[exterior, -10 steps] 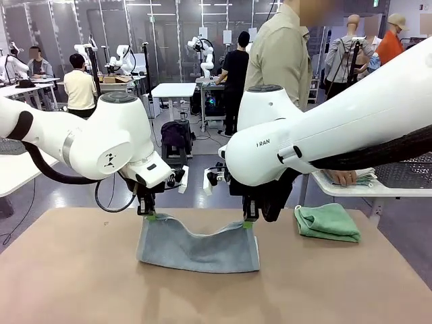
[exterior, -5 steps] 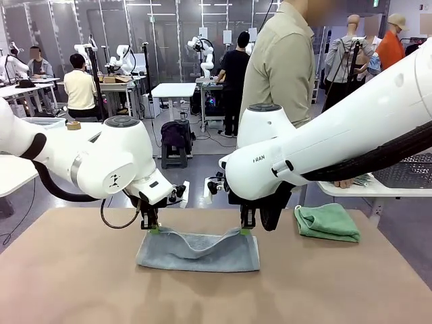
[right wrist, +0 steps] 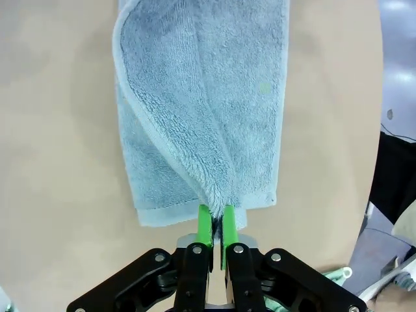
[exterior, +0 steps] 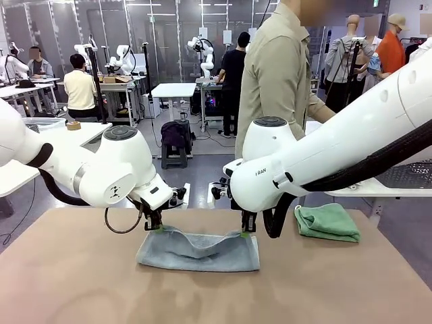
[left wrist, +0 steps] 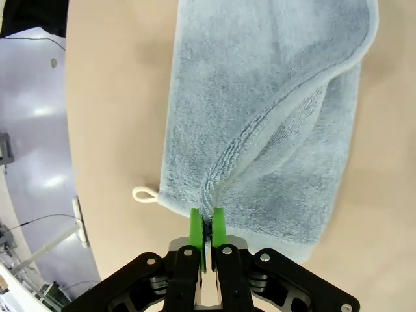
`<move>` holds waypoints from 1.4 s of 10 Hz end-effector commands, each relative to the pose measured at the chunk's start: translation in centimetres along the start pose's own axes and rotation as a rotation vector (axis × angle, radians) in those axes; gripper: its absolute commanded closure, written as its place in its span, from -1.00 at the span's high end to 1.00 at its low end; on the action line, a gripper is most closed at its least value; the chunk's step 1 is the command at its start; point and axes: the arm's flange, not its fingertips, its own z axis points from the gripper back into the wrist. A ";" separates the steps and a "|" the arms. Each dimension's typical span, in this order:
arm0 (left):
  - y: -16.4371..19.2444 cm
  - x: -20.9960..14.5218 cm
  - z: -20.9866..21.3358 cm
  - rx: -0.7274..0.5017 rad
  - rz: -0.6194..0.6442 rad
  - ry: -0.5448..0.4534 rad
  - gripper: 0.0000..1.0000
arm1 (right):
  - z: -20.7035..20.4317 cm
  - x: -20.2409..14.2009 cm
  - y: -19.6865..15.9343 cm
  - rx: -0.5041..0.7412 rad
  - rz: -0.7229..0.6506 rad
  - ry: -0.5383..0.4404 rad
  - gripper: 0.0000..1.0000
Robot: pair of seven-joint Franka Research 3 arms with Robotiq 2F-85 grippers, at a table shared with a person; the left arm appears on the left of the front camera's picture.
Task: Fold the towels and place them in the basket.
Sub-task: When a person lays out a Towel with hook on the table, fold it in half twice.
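Pale blue towel (exterior: 199, 251) lies at the middle of the table (exterior: 81, 283), one edge raised; left gripper (exterior: 156, 227) and right gripper (exterior: 245, 231) each clamp one corner, apparently to lay that edge down on the far edge; green towel (exterior: 327, 223) waits bunched near the table's right edge.

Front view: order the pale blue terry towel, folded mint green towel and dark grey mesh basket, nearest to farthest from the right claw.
1. Pale blue terry towel: pinched in the right claw, centre.
2. Folded mint green towel: on the table, farther right.
3. Dark grey mesh basket: far right, on the white side table.
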 end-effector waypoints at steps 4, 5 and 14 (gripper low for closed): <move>0.4 -0.9 -1.6 0.058 0.043 0.014 -0.88 | -1.5 -1.6 -0.9 -0.055 -0.013 -0.010 -0.85; 0.2 -0.8 -1.7 0.067 0.033 0.002 -0.88 | -1.6 -1.6 -0.9 -0.075 -0.014 -0.025 -0.85; 1.8 -6.6 2.6 -0.074 -0.015 -0.133 0.33 | 3.8 -2.9 -0.6 0.056 -0.129 -0.014 0.42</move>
